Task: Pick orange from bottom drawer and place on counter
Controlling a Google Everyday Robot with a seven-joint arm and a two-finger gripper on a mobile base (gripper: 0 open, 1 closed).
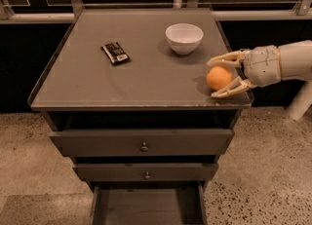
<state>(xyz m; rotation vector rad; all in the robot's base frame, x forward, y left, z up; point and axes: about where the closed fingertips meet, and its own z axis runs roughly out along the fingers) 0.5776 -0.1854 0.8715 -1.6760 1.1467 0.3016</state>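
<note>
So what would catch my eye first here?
The bright orange at the front right corner of the counter, between the opening fingers of the robot's pale hand reaching in from the right. Then the white bowl just behind it, and the bottom drawer pulled open below.
</note>
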